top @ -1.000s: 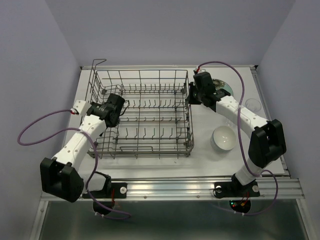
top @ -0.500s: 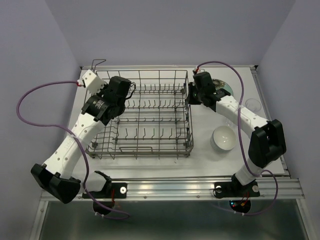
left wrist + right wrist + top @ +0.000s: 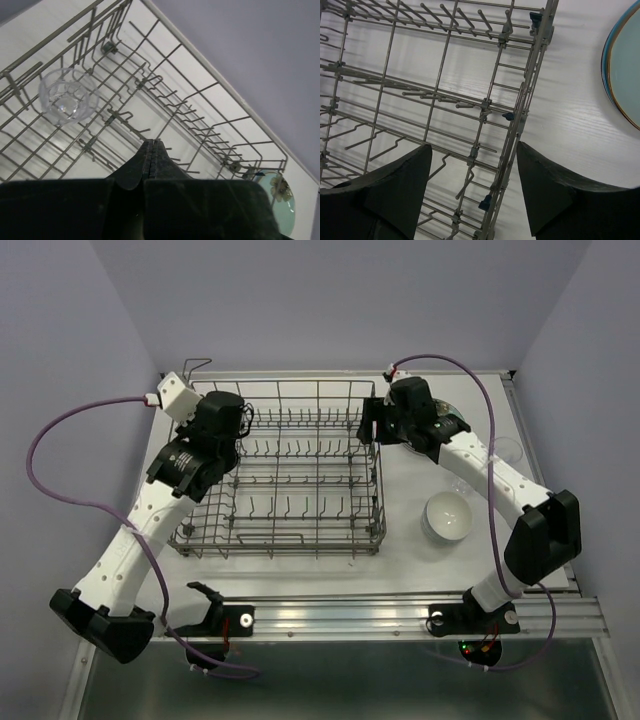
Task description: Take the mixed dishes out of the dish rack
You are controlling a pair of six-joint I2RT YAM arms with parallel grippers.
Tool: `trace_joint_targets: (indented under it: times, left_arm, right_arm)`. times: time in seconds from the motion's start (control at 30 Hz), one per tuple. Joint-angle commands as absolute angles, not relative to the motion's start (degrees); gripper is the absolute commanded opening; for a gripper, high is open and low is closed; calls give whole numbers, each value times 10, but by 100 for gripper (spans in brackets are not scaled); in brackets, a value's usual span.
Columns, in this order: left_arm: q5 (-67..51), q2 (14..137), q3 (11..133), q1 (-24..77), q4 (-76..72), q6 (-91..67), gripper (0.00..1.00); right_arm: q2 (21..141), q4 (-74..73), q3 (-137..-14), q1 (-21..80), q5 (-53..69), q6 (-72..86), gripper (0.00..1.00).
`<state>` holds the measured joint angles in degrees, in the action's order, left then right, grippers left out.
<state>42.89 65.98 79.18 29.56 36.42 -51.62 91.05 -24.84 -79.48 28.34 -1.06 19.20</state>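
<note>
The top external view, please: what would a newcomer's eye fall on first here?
The big grey wire dish rack fills the table's middle, nearly empty. One clear glass sits inside near the shut left gripper; the right gripper hangs open over the rack's right wall, a white bowl and pale green plate on the table beyond.

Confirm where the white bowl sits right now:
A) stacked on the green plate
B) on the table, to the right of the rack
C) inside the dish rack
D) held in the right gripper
B: the top view shows the white bowl resting on the table, clear of the dish rack and off its right side.
</note>
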Motion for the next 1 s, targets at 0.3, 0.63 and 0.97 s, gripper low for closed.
trace_joint_targets:
  times: [0.3,0.63,0.97]
  left_arm:
    - [379,698,676,205,398,-523,74]
    - [366,818,683,111,389,-521,84]
    - [322,776,654,90,350,-569,81]
  right_arm:
    - [863,-231,-808,291,-40,159,86]
    - [862,-230,-791,291,-37,156,87]
    - [867,-231,-788,291,-40,145,87]
